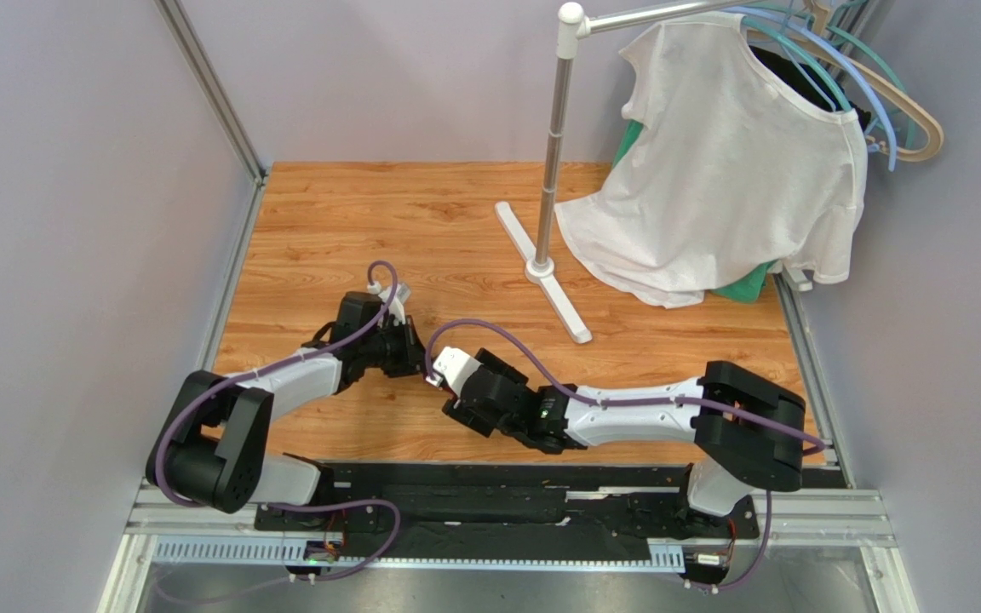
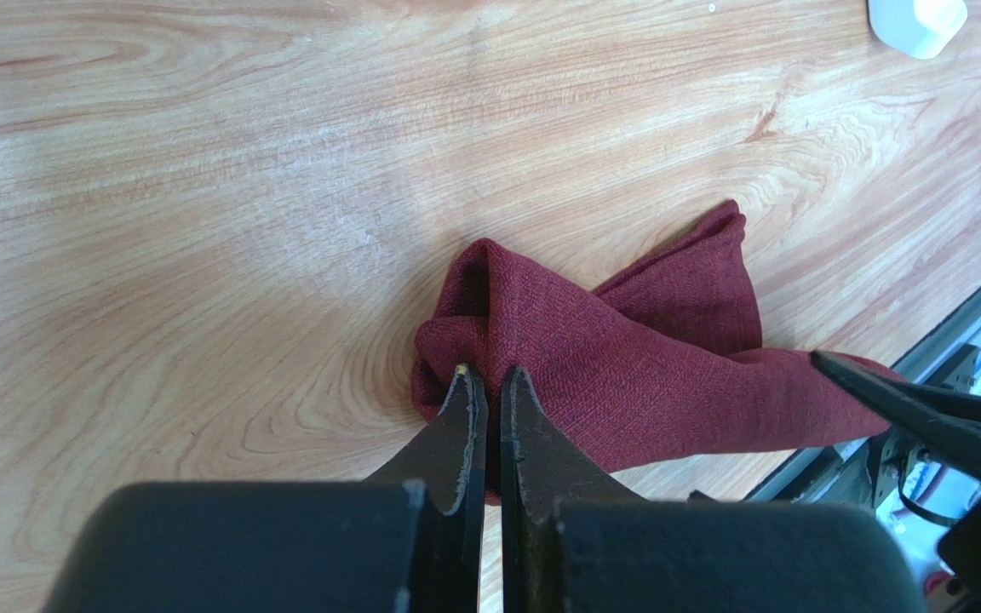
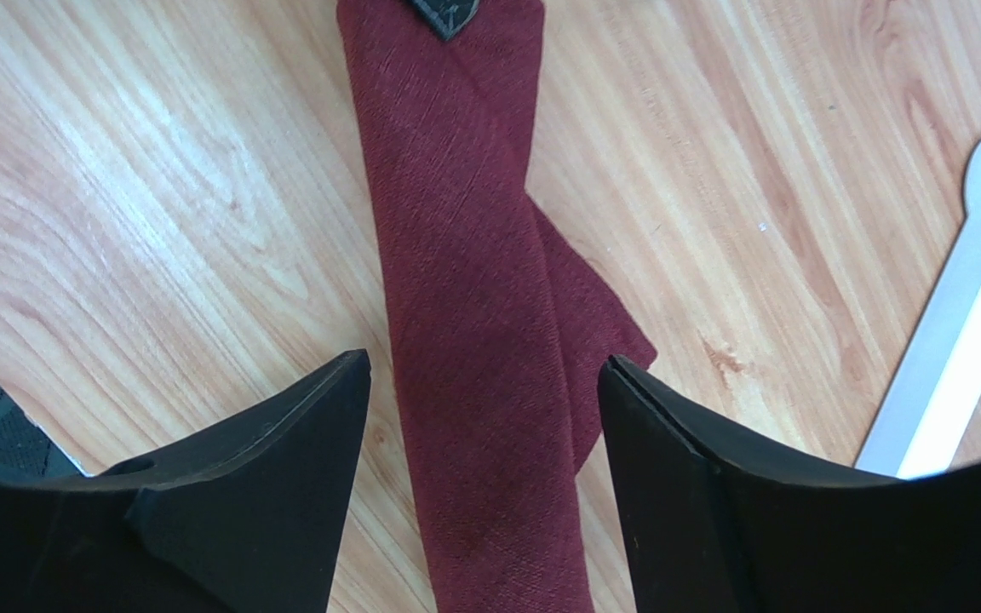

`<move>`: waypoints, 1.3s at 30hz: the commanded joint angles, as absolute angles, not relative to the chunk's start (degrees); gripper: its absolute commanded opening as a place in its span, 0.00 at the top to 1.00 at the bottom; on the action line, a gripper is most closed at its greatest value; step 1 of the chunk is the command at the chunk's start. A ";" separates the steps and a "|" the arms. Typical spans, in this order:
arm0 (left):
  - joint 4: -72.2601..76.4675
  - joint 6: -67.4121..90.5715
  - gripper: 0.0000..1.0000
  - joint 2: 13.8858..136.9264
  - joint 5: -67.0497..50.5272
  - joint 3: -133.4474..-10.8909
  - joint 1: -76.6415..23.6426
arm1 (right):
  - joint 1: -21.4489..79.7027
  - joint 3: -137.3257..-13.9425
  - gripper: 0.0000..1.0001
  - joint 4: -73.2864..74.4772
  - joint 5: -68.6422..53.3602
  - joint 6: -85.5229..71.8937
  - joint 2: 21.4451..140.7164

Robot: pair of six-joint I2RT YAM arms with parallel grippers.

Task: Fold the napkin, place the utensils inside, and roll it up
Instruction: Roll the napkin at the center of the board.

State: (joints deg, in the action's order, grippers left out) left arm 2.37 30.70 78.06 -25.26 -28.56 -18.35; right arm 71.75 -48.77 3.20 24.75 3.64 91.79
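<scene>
We see the dark maroon-red cloth napkin [image 3: 483,319] lying on the light wood-grain tabletop [image 3: 138,192] as a long, narrow folded band, running from 12 to 6 o'clock in the right wrist view. The right gripper [image 3: 483,377] is spread wide, with one black finger on each side of the band at 9 and 3 o'clock, and grips nothing. The left gripper [image 2: 488,383] is pinched closed on the band's bunched end, and the cloth trails toward 3 o'clock in that wrist's view. From above, the two wrists meet near the table's middle and hide the napkin. At 1 o'clock from them stands a silver garment stand [image 1: 547,192] carrying a white T-shirt [image 1: 726,166] on hangers.
</scene>
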 commanded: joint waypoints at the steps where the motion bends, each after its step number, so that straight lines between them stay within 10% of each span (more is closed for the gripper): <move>1: 1.41 29.53 1.00 78.57 -26.19 -29.88 -18.81 | 72.42 -47.29 0.31 -2.02 24.87 4.66 92.72; 16: 1.58 29.62 1.00 79.28 -27.07 -30.23 -18.81 | 72.07 -46.76 0.37 -2.90 22.42 3.87 97.65; 28: 1.58 30.49 1.00 78.31 -28.12 -30.58 -18.81 | 68.56 -46.58 0.73 -0.26 16.09 0.35 99.67; 30: 0.80 30.93 0.92 77.00 -27.95 -30.93 -18.81 | 68.12 -46.50 0.77 1.30 15.12 -1.84 99.93; 34: -5.60 32.34 0.34 71.82 -24.09 -33.13 -18.81 | 67.41 -47.28 0.85 4.04 11.61 -3.25 99.84; 39: -13.43 33.66 0.20 64.96 -16.10 -35.07 -17.85 | 65.22 -47.20 0.89 5.71 7.74 -5.27 98.27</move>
State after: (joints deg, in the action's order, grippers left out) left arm -6.76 32.42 70.00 -21.93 -31.99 -18.50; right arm 66.81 -48.05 0.40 15.03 -1.19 97.19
